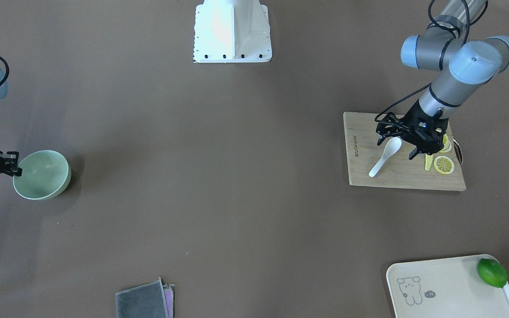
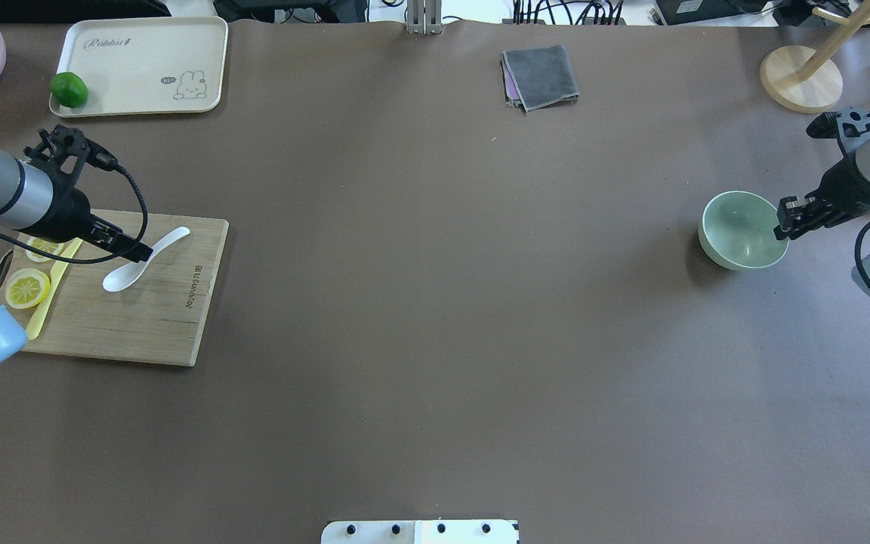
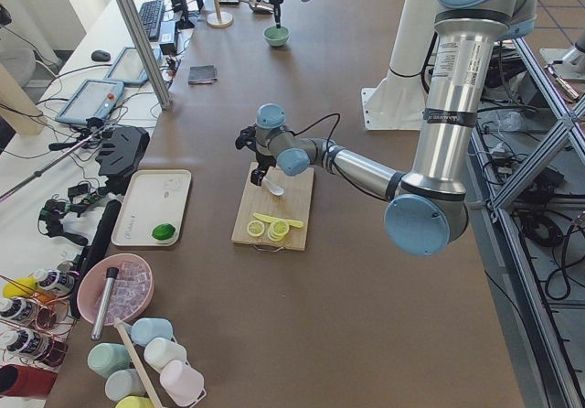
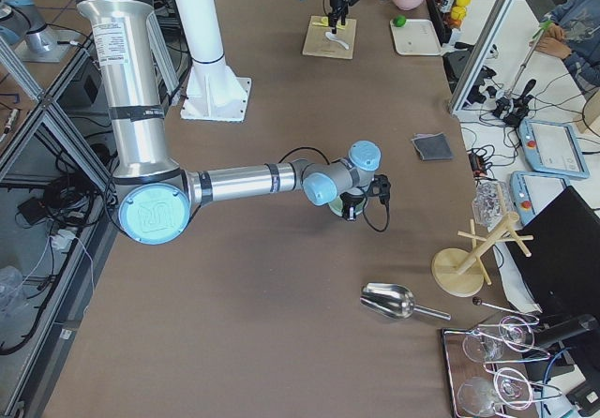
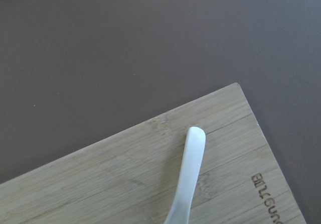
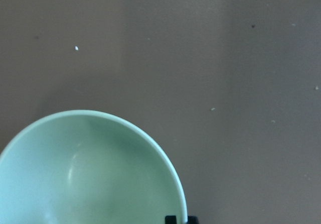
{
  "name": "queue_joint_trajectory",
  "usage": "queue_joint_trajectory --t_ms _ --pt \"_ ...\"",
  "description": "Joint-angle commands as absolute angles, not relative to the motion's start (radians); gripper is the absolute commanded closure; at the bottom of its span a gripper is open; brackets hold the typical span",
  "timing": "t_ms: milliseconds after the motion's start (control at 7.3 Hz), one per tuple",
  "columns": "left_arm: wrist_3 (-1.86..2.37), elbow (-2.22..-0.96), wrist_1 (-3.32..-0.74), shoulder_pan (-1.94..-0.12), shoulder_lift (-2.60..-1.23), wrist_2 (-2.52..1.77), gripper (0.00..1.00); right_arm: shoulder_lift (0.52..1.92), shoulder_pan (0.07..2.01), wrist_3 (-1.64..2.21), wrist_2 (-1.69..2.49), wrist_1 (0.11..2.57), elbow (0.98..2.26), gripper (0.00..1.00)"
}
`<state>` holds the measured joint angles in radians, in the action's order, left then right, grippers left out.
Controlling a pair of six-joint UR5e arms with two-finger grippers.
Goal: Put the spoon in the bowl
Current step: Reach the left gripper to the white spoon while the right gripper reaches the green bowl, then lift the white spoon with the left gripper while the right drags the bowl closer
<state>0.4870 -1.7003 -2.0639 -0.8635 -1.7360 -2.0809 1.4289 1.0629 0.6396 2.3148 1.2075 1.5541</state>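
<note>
The white spoon [image 1: 385, 157] lies flat on the wooden cutting board [image 1: 413, 176], its handle pointing toward the table's middle [image 2: 171, 240]. My left gripper [image 1: 396, 146] hangs low over the handle, jaws open on either side of it. The left wrist view shows only the handle [image 5: 190, 174] on the board. The mint-green bowl [image 1: 44, 174] stands on the table far from the board [image 2: 737, 230]. My right gripper [image 2: 782, 225] is shut on the bowl's outer rim. Its fingertips [image 6: 170, 219] straddle the rim in the right wrist view.
Lemon slices [image 1: 443, 164] and a slim yellow knife [image 1: 428, 162] lie on the board beside the left gripper. A cream tray [image 2: 140, 60] with a lime [image 2: 69, 89], a folded grey cloth [image 2: 541, 75] and a wooden stand [image 2: 801, 79] sit along the far edge.
</note>
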Motion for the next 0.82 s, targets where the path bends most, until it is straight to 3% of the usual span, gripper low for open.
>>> queue_joint_trajectory --t_ms 0,137,274,411,685 --pt "0.488 -1.645 -2.066 -0.848 -1.788 -2.063 0.05 1.389 0.961 0.862 2.312 1.212 1.678 1.00" --pt "0.483 -1.620 -2.068 -0.847 -1.795 -2.063 0.13 1.340 0.889 1.005 2.292 1.210 1.702 1.00" --pt "0.485 -1.617 -2.068 -0.845 -1.799 -2.063 0.27 1.291 0.815 1.126 2.252 1.212 1.730 1.00" --pt "0.486 -1.611 -2.068 -0.827 -1.799 -2.048 0.27 1.240 0.758 1.234 2.217 1.212 1.742 1.00" --pt "0.489 -1.606 -2.068 -0.801 -1.799 -2.019 0.49 1.143 0.631 1.389 2.124 1.218 1.741 1.00"
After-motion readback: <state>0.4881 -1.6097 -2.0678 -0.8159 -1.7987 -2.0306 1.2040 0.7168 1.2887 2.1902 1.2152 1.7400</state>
